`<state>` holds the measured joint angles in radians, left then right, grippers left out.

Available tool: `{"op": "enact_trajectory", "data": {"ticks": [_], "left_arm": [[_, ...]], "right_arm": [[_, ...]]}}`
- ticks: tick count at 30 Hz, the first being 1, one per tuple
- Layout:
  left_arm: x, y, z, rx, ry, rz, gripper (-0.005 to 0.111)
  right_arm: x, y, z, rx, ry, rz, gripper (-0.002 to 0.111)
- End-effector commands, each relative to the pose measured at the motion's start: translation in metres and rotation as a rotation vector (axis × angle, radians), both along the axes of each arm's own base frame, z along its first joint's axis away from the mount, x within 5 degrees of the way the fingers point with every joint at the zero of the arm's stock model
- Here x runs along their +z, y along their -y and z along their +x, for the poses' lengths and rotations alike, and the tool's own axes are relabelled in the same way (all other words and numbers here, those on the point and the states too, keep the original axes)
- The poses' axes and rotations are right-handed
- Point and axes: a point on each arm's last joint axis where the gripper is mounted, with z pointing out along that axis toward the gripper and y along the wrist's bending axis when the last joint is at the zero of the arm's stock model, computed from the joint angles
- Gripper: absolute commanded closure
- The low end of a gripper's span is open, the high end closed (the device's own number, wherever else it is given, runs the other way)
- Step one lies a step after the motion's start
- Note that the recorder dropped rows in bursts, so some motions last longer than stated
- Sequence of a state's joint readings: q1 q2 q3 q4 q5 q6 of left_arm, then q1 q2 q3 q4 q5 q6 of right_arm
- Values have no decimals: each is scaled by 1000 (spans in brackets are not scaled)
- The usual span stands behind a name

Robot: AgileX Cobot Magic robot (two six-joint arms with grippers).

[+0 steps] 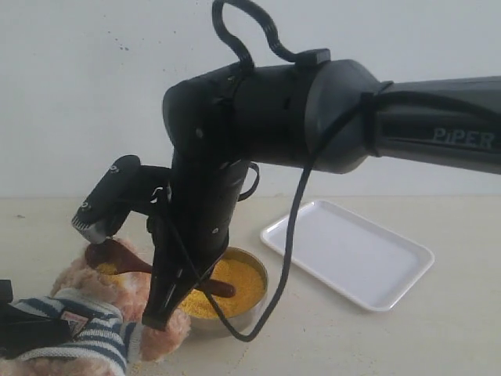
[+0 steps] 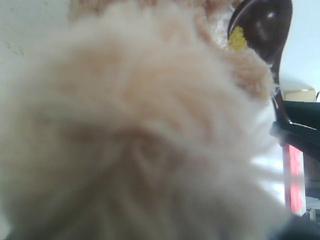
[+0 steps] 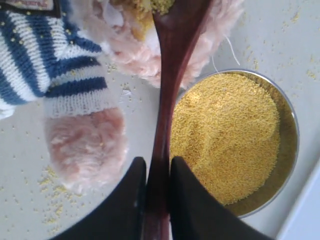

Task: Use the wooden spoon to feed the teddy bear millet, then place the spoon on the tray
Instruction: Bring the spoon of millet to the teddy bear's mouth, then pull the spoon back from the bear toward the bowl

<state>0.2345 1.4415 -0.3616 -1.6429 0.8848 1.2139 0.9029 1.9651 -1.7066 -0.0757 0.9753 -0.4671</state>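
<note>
as teddy bear (image 2: 130, 140) fur blurs left view, left hand (image 1: 31, 329) unclear | right hand (image 3: 154, 167) clamps wooden spoon (image 3: 172, 75)

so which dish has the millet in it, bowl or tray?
The round steel bowl, heaped with yellow millet. The white tray beside it shows no grains in the exterior view.

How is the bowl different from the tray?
The bowl is round, shiny metal; the tray is a white rectangle. The bowl is heaped with yellow millet; the tray has nothing on it. The bowl sits right beside the bear; the tray lies off to the side, farther from it. The bowl is deeper, with higher sides; both rest on the same table.
</note>
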Motion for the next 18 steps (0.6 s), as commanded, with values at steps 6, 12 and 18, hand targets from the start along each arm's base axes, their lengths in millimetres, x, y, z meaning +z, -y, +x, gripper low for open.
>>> {"op": "enact_trajectory", "data": {"ticks": [6,12,18], "left_arm": [[2,1,0,1,11,-28,103],[2,1,0,0,13,-27,103],[2,1,0,0,13,-27,103]], "right_arm": [[2,-6,-4,8,119,-56,109],[2,-6,-4,6,129,-69,109],[3,-6,-4,-3,139,-75,109]]}}
